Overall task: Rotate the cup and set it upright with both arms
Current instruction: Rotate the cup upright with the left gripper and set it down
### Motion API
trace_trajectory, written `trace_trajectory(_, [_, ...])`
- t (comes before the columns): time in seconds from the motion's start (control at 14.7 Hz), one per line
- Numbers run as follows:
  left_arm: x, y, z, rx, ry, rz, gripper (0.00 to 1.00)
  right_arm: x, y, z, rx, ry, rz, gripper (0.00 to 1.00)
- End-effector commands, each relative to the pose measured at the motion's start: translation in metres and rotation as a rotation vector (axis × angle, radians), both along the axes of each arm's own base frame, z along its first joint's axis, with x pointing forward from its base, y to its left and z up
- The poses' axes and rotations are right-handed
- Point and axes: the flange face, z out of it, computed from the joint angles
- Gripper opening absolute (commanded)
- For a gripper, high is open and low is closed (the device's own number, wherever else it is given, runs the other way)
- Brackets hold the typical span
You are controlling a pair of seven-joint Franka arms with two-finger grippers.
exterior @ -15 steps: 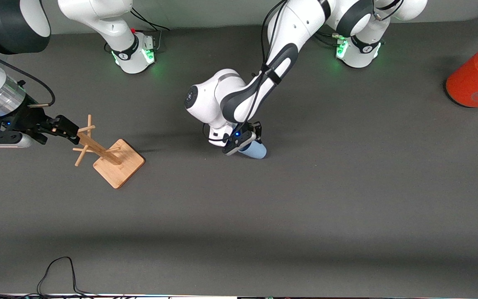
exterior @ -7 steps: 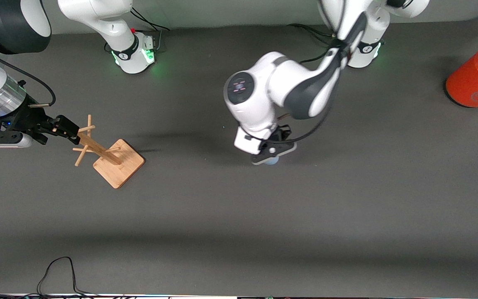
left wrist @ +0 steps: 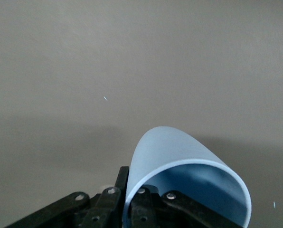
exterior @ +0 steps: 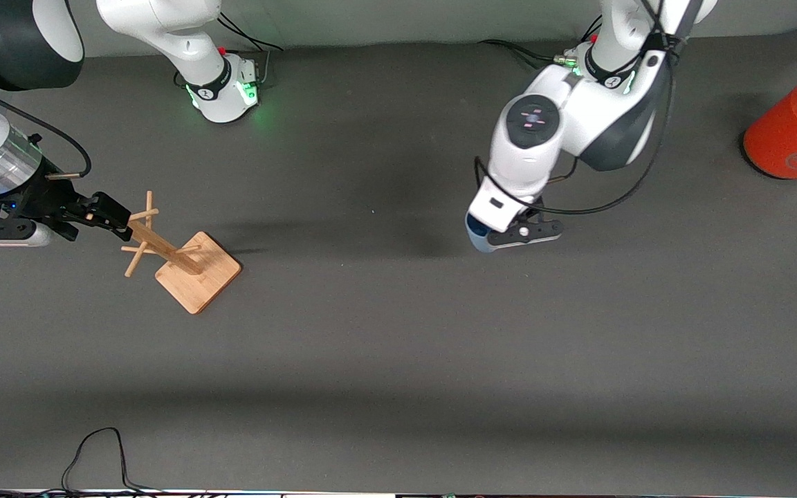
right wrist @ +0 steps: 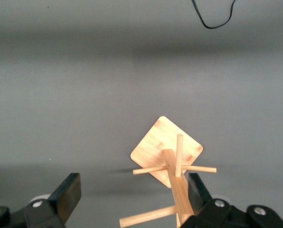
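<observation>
the left gripper (exterior: pixel 509 238) is clamping its fingers (left wrist: pixel 141 209) on the rim wall of the pale-blue cup (left wrist: pixel 179 166), one finger inside the mouth and one outside, and is holding the cup (exterior: pixel 476 234) up over the middle of the table (exterior: pixel 398 360) toward the left arm's end. only a sliver of blue is showing under the wrist in the front view.

the right gripper (exterior: pixel 104 213) is waiting with its jaws spread wide, its fingers (right wrist: pixel 68 192) straddling the top of the wooden peg rack (exterior: pixel 177 257), whose square base is sitting on the table toward the right arm's end. an orange-red can (exterior: pixel 793 131) is standing near the left arm's end, well apart from the cup. nothing is lying under the cup.

the table is covered in dark grey matting; a black cable (exterior: pixel 97 453) is looping along the edge nearest the front camera.

compared with a second ago, the left arm is carrying the cup farther toward its own end, while the right gripper is staying at the rack.
</observation>
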Motion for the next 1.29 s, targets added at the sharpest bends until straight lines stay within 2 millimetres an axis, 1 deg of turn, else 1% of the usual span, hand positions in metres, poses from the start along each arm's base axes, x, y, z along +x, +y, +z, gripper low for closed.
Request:
trace_trajectory(0.0, [-0.016,0.019,-0.032,-0.071,0.009,-0.067,0.02,-0.002,-0.001,0.002,0.0,-0.013,0.024,1.0])
trace_trajectory(0.07, [-0.014,0.027,-0.048,-0.083,-0.005,-0.073,0.02,-0.002,-0.001,0.002,0.0,-0.014,0.024,1.0])
trace_trajectory(0.14, [-0.015,0.03,-0.066,-0.102,-0.015,-0.076,0.02,-0.002,-0.001,0.003,0.0,-0.019,0.024,1.0])
trace_trajectory(0.41, [-0.011,0.02,-0.129,-0.106,-0.011,-0.102,0.03,-0.002,-0.001,0.001,0.001,-0.006,0.023,1.0])
trace_trajectory(0.48, [-0.012,0.019,-0.139,-0.105,-0.005,-0.122,0.03,-0.002,0.0,0.001,0.005,0.002,0.023,1.0])
trace_trajectory(0.61, [-0.014,0.018,-0.151,-0.098,0.014,-0.138,0.03,-0.007,0.001,-0.001,0.003,0.043,0.044,1.0])
trace_trajectory(0.75, [-0.015,0.018,-0.162,-0.09,0.035,-0.147,0.03,-0.009,-0.002,-0.001,-0.004,0.062,0.11,1.0])
trace_trajectory(0.82, [-0.016,0.019,-0.164,-0.089,0.04,-0.148,0.03,-0.01,-0.004,-0.002,-0.005,0.076,0.118,1.0])
trace_trajectory(0.88, [-0.016,0.019,-0.166,-0.088,0.042,-0.151,0.04,-0.011,-0.005,0.002,-0.005,0.082,0.118,1.0])
trace_trajectory(0.95, [-0.016,0.019,-0.167,-0.09,0.044,-0.161,0.16,-0.009,-0.004,0.005,-0.007,0.085,0.121,1.0])
trace_trajectory(1.02, [-0.015,0.02,-0.167,-0.09,0.045,-0.167,0.56,-0.006,-0.003,0.005,-0.008,0.09,0.123,1.0])
trace_trajectory(1.09, [-0.016,0.019,-0.167,-0.09,0.045,-0.17,1.0,-0.004,-0.003,0.004,-0.009,0.093,0.124,1.0])
trace_trajectory(1.22, [-0.013,0.017,-0.161,-0.091,0.048,-0.167,1.0,-0.001,0.0,0.004,-0.008,0.093,0.125,1.0])
